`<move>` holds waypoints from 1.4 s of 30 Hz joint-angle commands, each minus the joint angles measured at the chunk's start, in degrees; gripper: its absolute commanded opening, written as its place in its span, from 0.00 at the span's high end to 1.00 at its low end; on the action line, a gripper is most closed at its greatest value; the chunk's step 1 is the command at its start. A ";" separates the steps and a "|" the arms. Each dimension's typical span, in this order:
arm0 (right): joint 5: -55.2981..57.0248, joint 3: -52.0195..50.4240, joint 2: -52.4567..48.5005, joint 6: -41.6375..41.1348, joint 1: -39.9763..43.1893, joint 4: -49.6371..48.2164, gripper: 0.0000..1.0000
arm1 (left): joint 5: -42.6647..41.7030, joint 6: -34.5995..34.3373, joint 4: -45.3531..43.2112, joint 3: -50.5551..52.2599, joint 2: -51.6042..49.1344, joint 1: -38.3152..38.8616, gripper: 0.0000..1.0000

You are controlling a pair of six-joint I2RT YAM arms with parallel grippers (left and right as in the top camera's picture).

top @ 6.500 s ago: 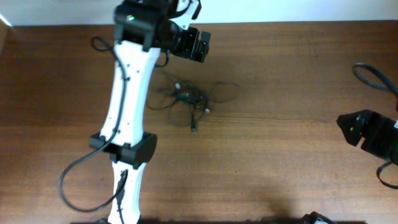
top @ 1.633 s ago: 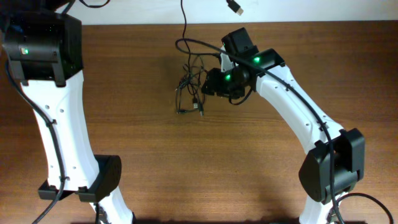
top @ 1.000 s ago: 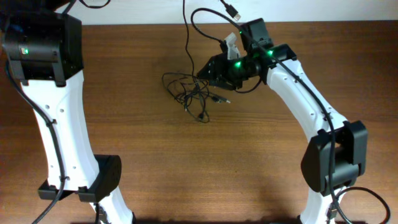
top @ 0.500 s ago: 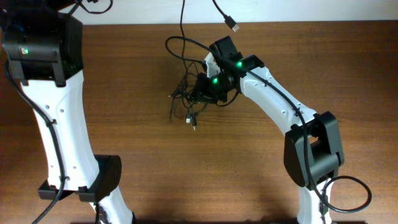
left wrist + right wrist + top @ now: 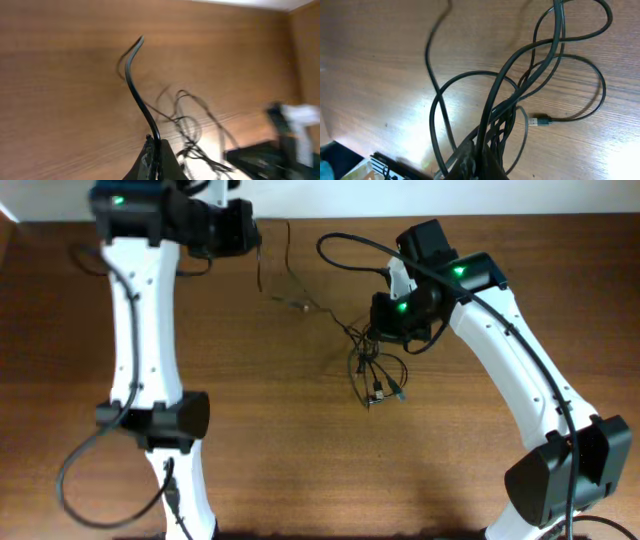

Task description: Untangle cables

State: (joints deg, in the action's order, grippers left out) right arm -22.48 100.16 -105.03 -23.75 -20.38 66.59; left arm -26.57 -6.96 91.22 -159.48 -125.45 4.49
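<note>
The cables (image 5: 374,372) are thin black cords. A knotted bunch with small plug ends dangles over the table's middle from my right gripper (image 5: 380,332), which is shut on it. One strand (image 5: 300,305) stretches up and left to my left gripper (image 5: 252,238), shut on that end near the back edge. In the left wrist view the gripper (image 5: 156,152) pinches a single cable (image 5: 134,85), and the tangle (image 5: 186,131) lies beyond. In the right wrist view the gripper (image 5: 481,159) clamps several loops (image 5: 520,85), and a plug (image 5: 542,121) hangs to one side.
The wooden table (image 5: 300,460) spreads under both white arms. The left arm's column (image 5: 140,360) stands at the left, and the right arm (image 5: 520,380) slants in from the lower right. A thicker arm cable (image 5: 350,245) arcs by the right wrist.
My right gripper has shut on the bunch and carried it right and toward the front. The left arm has swung rightward, and a strand now runs taut between the two grippers.
</note>
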 commanded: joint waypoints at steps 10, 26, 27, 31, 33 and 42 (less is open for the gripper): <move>-5.44 0.07 1.38 -2.51 0.22 -3.72 0.96 | -13.55 33.79 5.53 9.20 -12.61 6.19 0.28; -4.72 0.07 1.38 -3.69 0.22 -3.82 0.96 | -12.13 27.93 5.53 10.86 -12.61 6.56 0.63; -4.72 0.07 1.38 -3.69 0.22 -3.80 0.96 | -17.25 30.12 5.53 11.28 -12.63 6.80 0.62; -4.70 0.07 1.38 -3.69 0.28 -3.85 0.96 | -19.08 32.41 5.53 15.52 -12.68 11.02 0.60; -4.72 0.07 1.38 -3.69 0.28 -3.98 0.96 | -19.12 32.37 4.94 16.00 -12.68 12.66 0.52; -5.03 0.07 1.38 -3.69 1.51 -3.50 0.96 | -17.49 32.35 2.12 16.04 -15.41 15.82 0.56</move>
State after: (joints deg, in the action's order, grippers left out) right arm -26.87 100.16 -105.03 -27.09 -20.14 63.00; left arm -44.18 24.64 92.92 -143.72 -138.78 19.84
